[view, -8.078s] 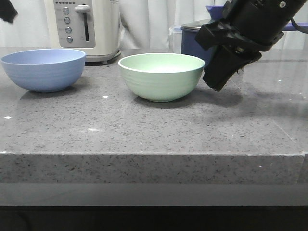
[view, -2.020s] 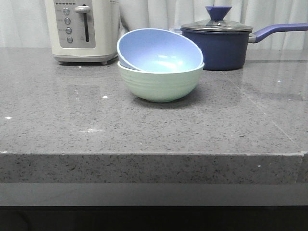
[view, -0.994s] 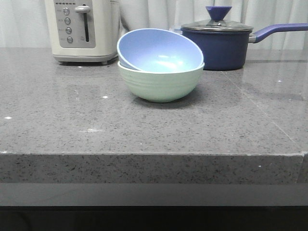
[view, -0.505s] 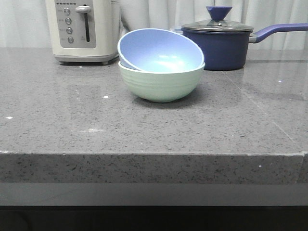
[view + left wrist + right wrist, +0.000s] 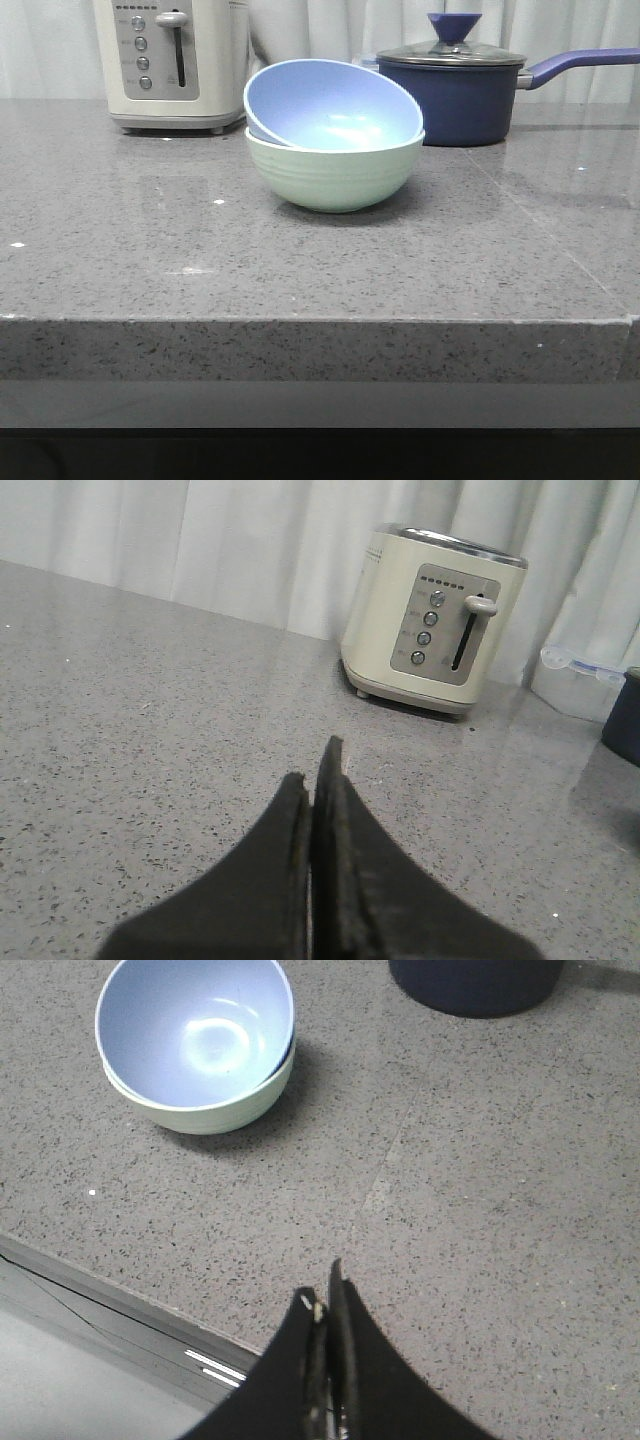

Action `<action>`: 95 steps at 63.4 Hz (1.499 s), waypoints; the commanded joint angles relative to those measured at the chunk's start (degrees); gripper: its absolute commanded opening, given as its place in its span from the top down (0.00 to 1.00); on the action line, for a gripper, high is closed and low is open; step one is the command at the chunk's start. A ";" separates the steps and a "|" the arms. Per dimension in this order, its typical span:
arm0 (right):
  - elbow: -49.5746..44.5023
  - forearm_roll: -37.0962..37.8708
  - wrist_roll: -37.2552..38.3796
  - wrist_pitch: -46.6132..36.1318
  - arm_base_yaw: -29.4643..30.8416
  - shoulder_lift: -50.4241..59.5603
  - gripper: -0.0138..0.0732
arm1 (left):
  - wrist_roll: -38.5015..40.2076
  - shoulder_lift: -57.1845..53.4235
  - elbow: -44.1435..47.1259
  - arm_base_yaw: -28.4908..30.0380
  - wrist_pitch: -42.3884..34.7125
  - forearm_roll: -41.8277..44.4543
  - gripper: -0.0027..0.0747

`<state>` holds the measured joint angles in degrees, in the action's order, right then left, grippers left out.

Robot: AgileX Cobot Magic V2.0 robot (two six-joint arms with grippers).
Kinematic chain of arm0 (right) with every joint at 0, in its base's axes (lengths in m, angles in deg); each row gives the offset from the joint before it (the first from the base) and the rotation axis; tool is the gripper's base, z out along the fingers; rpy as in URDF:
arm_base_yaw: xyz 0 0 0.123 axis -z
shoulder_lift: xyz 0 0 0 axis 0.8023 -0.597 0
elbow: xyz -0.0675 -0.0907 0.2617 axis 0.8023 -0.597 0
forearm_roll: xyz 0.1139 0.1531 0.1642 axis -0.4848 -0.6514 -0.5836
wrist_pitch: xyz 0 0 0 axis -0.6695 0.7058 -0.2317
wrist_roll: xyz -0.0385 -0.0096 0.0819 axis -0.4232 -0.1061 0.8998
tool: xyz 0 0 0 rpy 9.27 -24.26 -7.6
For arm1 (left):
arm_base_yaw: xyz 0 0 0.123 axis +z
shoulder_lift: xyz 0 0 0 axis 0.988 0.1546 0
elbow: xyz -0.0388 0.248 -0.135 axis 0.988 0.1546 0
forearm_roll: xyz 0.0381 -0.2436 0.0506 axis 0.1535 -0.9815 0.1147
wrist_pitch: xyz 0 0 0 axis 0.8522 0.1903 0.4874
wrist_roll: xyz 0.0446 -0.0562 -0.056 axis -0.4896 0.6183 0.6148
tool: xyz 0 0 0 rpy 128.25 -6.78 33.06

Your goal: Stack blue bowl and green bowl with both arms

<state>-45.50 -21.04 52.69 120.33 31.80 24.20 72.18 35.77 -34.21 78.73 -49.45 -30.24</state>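
The blue bowl sits tilted inside the green bowl on the grey counter, its opening tipped toward the front. Both show in the right wrist view, the blue bowl nested in the green bowl. Neither arm shows in the front view. My left gripper is shut and empty, low over bare counter, far from the bowls. My right gripper is shut and empty, above the counter near its front edge, well away from the bowls.
A cream toaster stands at the back left; it also shows in the left wrist view. A dark navy lidded saucepan with a long handle stands behind the bowls to the right. The counter's front edge lies near my right gripper.
Earlier the bowls stood apart with the right arm beside the green bowl; the blue bowl has since sat in the green bowl. In the last two seconds nothing has visibly moved.
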 commanded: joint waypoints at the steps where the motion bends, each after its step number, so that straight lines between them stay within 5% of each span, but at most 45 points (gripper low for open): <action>1: 1.42 0.36 -0.10 -3.93 0.18 -0.12 0.91 | 0.33 -1.04 0.34 -0.04 -5.02 0.18 0.99; 12: 1.42 0.36 -0.10 -3.93 0.18 -0.12 0.91 | -0.08 -1.04 0.34 -0.04 -5.16 0.85 0.99; 24: 1.42 0.36 -0.10 -3.93 0.18 -0.12 0.91 | -10.94 -1.04 0.34 -0.04 -5.26 -5.11 0.99; 95: 1.42 0.36 -0.10 -3.93 0.18 -0.12 0.91 | -11.16 -1.04 0.34 -2.22 -2.84 -4.24 0.99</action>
<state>-45.50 -21.04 52.69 120.33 31.80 24.20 61.15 35.77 -34.21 76.99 -48.08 -34.40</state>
